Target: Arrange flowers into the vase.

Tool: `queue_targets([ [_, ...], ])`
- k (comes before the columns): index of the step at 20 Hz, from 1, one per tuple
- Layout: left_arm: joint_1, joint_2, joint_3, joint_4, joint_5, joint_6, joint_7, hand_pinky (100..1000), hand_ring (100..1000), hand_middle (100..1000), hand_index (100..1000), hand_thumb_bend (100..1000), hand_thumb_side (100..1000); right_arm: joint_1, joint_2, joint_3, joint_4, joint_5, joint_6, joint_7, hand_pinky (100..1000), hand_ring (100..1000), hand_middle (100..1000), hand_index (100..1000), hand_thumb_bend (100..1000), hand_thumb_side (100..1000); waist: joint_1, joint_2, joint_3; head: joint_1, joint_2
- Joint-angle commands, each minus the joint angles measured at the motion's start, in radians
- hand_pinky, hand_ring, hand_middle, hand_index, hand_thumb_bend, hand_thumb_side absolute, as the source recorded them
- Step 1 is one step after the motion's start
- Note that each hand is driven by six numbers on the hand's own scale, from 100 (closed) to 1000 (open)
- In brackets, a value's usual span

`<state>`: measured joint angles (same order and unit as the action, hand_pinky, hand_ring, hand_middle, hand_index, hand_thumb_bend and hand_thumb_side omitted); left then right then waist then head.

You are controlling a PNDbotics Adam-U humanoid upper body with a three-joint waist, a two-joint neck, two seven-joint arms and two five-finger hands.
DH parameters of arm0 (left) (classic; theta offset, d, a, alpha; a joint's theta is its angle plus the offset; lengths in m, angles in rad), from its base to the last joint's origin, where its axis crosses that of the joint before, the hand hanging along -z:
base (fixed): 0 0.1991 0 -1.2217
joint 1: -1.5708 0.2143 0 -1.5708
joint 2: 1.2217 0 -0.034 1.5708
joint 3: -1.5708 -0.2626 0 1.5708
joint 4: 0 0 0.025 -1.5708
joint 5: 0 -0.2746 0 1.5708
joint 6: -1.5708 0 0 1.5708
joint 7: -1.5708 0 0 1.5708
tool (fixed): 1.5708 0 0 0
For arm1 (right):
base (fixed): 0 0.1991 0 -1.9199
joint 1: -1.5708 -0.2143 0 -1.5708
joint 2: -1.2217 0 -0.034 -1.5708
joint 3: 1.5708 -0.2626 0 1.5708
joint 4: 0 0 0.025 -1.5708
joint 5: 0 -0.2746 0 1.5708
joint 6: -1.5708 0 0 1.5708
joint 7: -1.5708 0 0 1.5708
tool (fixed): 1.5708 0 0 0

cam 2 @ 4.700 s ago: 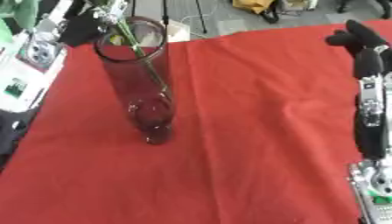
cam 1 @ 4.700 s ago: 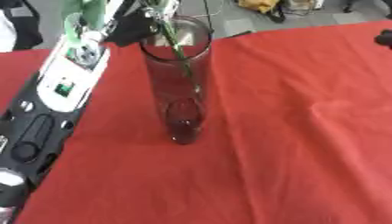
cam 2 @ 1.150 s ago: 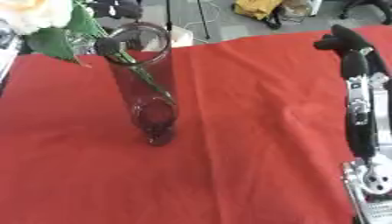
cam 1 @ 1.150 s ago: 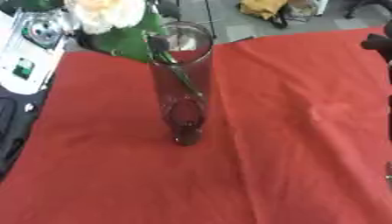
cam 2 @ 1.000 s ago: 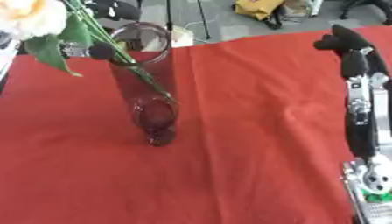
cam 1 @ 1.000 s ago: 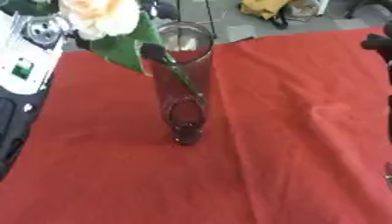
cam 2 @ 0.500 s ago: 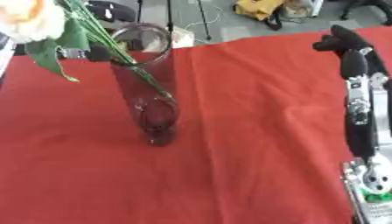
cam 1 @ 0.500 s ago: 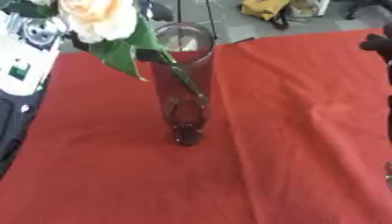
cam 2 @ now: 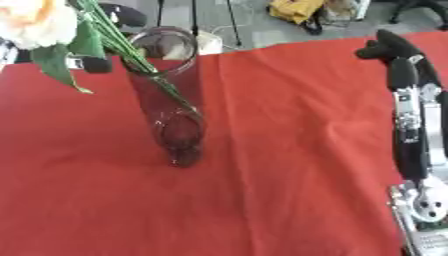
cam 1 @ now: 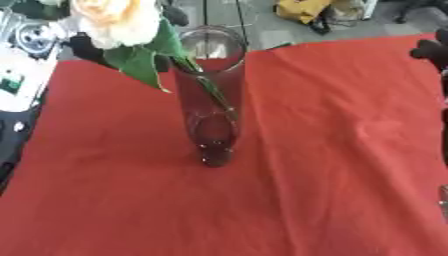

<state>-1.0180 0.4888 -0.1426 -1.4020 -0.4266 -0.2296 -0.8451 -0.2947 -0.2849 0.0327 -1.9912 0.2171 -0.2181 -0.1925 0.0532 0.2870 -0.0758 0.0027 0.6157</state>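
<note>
A tall clear glass vase (cam 1: 210, 107) stands upright on the red cloth. A cream rose (cam 1: 115, 22) with green leaves (cam 1: 140, 65) leans out over the rim to the left, its stem (cam 1: 214, 95) running down inside the glass. My left hand (cam 2: 93, 64) shows only as dark fingers on either side of the stems just left of the rim, spread apart and not closed on them. The rose hides most of it. My right hand (cam 2: 388, 47) is raised above the cloth at the far right, fingers relaxed and holding nothing.
The red cloth (cam 1: 332, 165) covers the whole table. Its far edge runs just behind the vase. Beyond it is grey floor with a yellow bag (cam 2: 297, 10), cables and a small white thing (cam 2: 208, 45). My left arm's white casing (cam 1: 17, 80) lies along the left edge.
The rose has settled lower and leans further left over the rim, stem deeper in the vase. My left arm has drawn back to the left. The right arm has stayed put.
</note>
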Motion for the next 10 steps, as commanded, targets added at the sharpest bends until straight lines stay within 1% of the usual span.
queue_targets([
  [1,-0.009,0.043,0.03,-0.016,-0.001,0.004,0.003,991,1000,1000,1000,768,1000,-0.006,-0.004,-0.003,-0.009,-0.002,-0.001,-0.002,972,886,688,894,100,992,-0.005,-0.021,0.003,-0.004,0.0],
  [10,0.022,0.082,0.056,-0.042,0.013,0.012,0.018,990,1000,1000,1000,762,1000,-0.005,-0.005,-0.008,-0.009,0.002,-0.002,-0.009,972,886,688,894,100,992,-0.012,-0.019,0.012,-0.01,0.008],
])
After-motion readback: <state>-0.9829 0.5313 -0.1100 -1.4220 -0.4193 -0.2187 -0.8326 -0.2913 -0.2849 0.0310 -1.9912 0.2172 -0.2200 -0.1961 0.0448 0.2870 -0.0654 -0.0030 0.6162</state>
